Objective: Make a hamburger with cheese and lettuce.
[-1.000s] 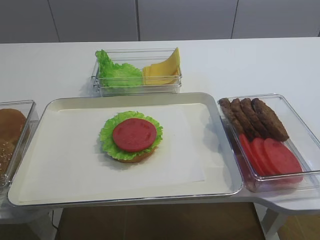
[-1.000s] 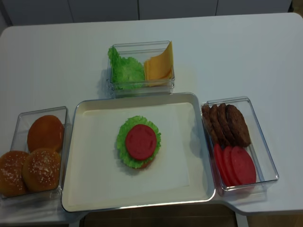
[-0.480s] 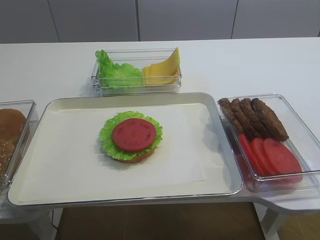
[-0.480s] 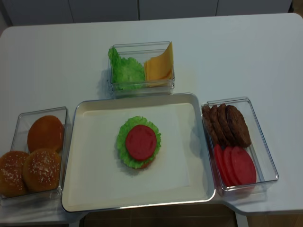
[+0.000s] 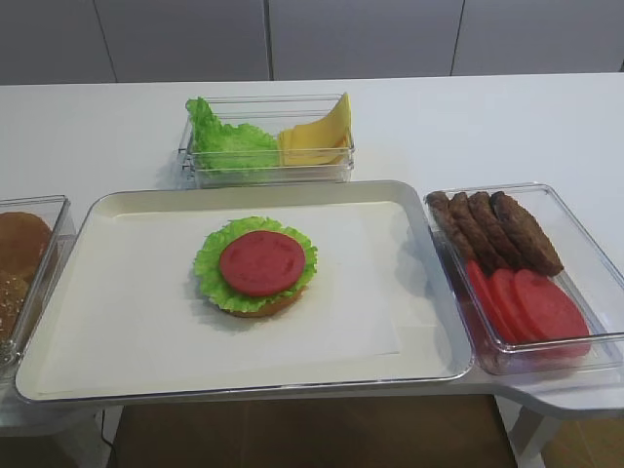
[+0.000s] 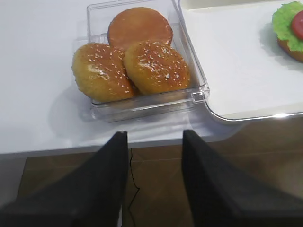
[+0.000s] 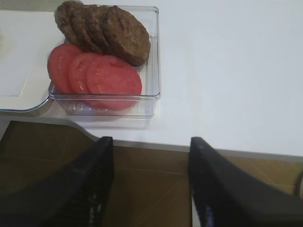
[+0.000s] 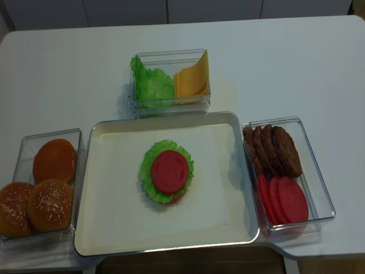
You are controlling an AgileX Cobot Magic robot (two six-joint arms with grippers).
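Observation:
The hamburger (image 5: 209, 269) (image 8: 147, 174) sits mid-tray: a bun half, a ruffled green leaf and a round red slice (image 5: 261, 263) on top. Its edge shows at the top right of the left wrist view (image 6: 284, 21). Spare lettuce (image 5: 226, 144) (image 8: 150, 85) and cheese (image 5: 318, 136) (image 8: 191, 80) share a clear box behind the tray. My left gripper (image 6: 155, 135) is open and empty, off the table's front edge below the bun box. My right gripper (image 7: 151, 141) is open and empty too, off the front edge below the patty box. Neither gripper shows in the high views.
The metal tray (image 5: 117, 200) (image 8: 91, 240) is lined with white paper. A clear box of brown buns (image 6: 142, 61) (image 8: 48, 197) stands at its left. At its right, another clear box holds dark patties (image 7: 106, 28) (image 8: 274, 148) and red slices (image 7: 97, 75) (image 8: 285, 200).

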